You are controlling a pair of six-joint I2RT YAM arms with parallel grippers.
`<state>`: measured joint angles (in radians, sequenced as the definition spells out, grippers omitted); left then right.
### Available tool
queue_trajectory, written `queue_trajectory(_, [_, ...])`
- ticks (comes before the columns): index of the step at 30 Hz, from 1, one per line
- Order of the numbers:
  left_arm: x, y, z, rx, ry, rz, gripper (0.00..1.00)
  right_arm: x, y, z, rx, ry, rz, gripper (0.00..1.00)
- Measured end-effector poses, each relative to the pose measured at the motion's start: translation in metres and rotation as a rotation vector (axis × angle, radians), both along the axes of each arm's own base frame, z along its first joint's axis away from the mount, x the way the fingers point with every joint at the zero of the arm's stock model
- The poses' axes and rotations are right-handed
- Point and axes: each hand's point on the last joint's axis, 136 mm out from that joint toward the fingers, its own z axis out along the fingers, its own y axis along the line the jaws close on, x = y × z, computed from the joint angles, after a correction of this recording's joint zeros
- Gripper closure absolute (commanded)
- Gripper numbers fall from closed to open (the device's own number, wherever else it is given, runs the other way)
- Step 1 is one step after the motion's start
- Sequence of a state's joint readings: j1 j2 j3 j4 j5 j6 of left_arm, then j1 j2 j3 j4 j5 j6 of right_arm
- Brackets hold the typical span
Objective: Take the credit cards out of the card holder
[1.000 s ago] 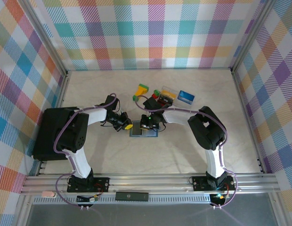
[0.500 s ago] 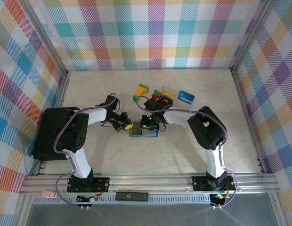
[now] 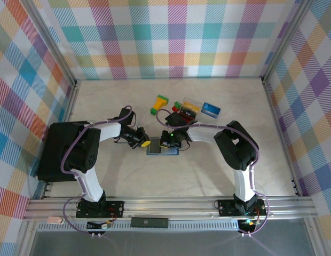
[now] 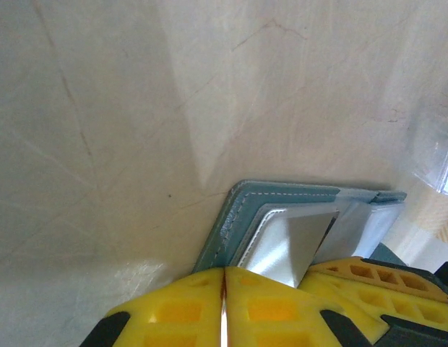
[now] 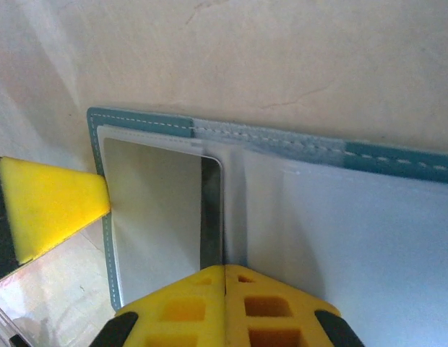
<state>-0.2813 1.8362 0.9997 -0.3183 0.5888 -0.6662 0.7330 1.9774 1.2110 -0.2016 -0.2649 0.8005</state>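
From above, the holder lay open mid-table just where it had been a second before. The left gripper sat at its left edge and the right gripper over it, barely shifted. A blue card lay well behind. In the left wrist view, the left fingers were slightly open at the holder's corner, with a grey card still in its pocket. In the right wrist view, the right jaws had just closed fully, meeting at that card's edge. This was likely a pinch for pulling it out, though a true grip could not be told.
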Motion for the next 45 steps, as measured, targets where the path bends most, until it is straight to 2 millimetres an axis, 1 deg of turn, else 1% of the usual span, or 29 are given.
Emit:
queue_trajectory(6, [0.000,0.002,0.001,0.016,0.006,-0.003,0.89,0.000,-0.005,0.005,-0.006,-0.019,-0.010,0.96])
queue_trajectory(14, [-0.001,0.002,0.000,0.019,0.008,-0.003,0.91,-0.004,0.005,0.012,0.060,-0.005,0.018,0.84])
queue_trajectory(19, [-0.001,0.002,0.000,0.020,0.006,-0.006,0.92,-0.004,0.006,0.010,0.067,0.006,0.013,0.81])
queue_trajectory(26, [-0.001,0.003,0.000,0.022,0.000,-0.014,0.93,-0.004,0.005,0.003,0.059,0.022,0.010,0.82])
queue_trajectory(29, [-0.001,0.003,-0.001,0.023,-0.002,-0.016,0.93,-0.003,0.004,0.002,0.060,0.027,0.005,0.83])
queue_trajectory(32, [-0.001,0.003,-0.001,0.021,-0.005,-0.017,0.94,-0.003,0.004,0.002,0.067,0.032,0.004,0.86])
queue_trajectory(40, [-0.002,0.003,-0.001,0.021,-0.005,-0.017,0.94,-0.004,0.011,0.002,0.120,0.024,0.023,0.87])
queue_trajectory(45, [-0.001,0.003,-0.001,0.020,-0.006,-0.017,0.94,-0.004,0.011,0.003,0.140,0.026,0.023,0.91])
